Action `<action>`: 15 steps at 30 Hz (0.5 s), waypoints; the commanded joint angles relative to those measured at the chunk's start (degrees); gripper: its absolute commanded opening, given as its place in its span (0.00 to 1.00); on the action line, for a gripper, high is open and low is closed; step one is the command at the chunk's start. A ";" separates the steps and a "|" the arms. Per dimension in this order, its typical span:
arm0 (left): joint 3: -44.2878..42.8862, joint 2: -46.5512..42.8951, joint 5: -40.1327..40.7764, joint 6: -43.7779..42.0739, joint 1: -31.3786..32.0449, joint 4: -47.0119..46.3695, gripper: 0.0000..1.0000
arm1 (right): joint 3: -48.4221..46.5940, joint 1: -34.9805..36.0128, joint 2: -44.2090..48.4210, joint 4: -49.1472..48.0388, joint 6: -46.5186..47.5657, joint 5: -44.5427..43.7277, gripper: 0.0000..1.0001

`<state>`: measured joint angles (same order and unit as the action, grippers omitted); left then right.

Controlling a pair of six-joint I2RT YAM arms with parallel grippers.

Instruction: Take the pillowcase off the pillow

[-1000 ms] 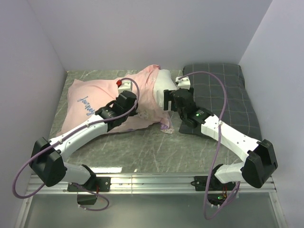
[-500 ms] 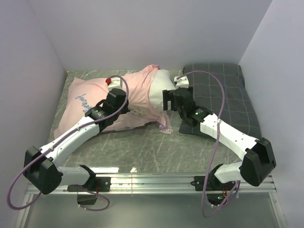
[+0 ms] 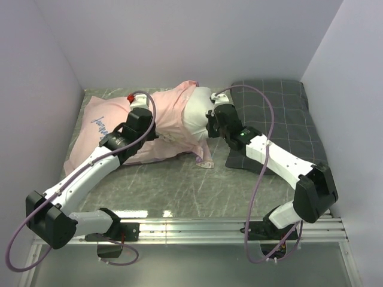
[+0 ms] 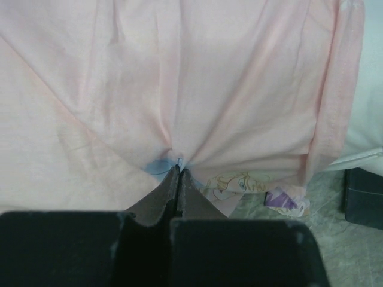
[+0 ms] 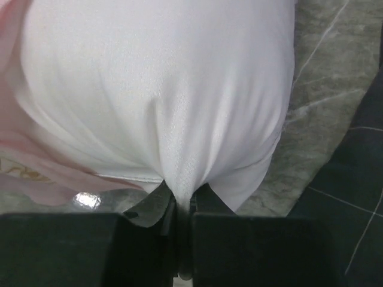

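Observation:
The pink pillowcase lies across the back left of the table, still over most of the white pillow, whose right end sticks out. My left gripper is on top of the pillowcase, shut on a pinched fold of it, with creases fanning out from the fingertips. My right gripper is at the bare end of the pillow, shut on a tuck of its white fabric. A printed edge of the pillowcase hangs by the table.
A dark grey checked pillow lies at the back right, under my right arm; its edge shows in the right wrist view. The grey marbled table is walled at the left, back and right.
My left gripper shut on the pillowcase and moved left and back, drawing it along. My right gripper moved left onto the pillow's bare end and shut on it.

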<state>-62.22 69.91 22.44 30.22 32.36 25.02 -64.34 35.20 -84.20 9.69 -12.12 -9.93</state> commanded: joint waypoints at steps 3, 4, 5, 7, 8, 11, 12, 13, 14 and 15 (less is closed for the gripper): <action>-9.76 -4.77 6.65 -5.51 -3.43 4.07 0.01 | -6.67 -0.48 11.04 7.95 -0.80 -1.49 0.00; -10.55 -4.96 6.57 -5.95 -4.40 4.34 0.00 | -7.72 -0.48 12.91 8.67 -0.89 -1.32 0.00; -12.38 -5.13 6.05 -7.09 -5.63 4.34 0.01 | -8.52 -0.48 14.66 9.63 -0.98 -0.97 0.00; -14.94 -4.17 4.72 -8.41 -10.00 5.83 0.00 | -11.23 -0.57 18.80 12.97 -1.06 -3.15 0.00; -17.56 -3.65 4.64 -9.55 -11.86 6.53 0.00 | -12.29 -0.66 19.77 14.29 -0.98 -4.29 0.00; -20.75 -2.50 -0.44 -10.00 -21.52 6.89 0.01 | -15.46 -0.66 22.50 19.04 -1.06 -7.55 0.00; -21.01 -1.98 -2.73 -9.57 -24.07 5.76 0.00 | -15.82 -0.57 23.64 19.83 -1.50 -6.51 0.00; -21.28 -1.45 -7.27 -9.04 -28.19 5.40 0.00 | -16.17 -0.57 24.17 20.01 -1.59 -5.46 0.00; -22.50 -0.75 -9.15 -8.25 -29.53 5.39 0.00 | -16.52 -0.66 24.61 20.27 -1.77 -4.32 0.00; -23.64 1.52 -10.30 -8.16 -29.98 5.83 0.00 | -16.96 -0.57 24.88 21.32 -2.38 -3.17 0.00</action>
<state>-81.14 68.99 10.76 24.32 8.84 32.73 -78.17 35.99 -62.11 27.22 -14.79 -7.46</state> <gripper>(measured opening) 0.012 0.114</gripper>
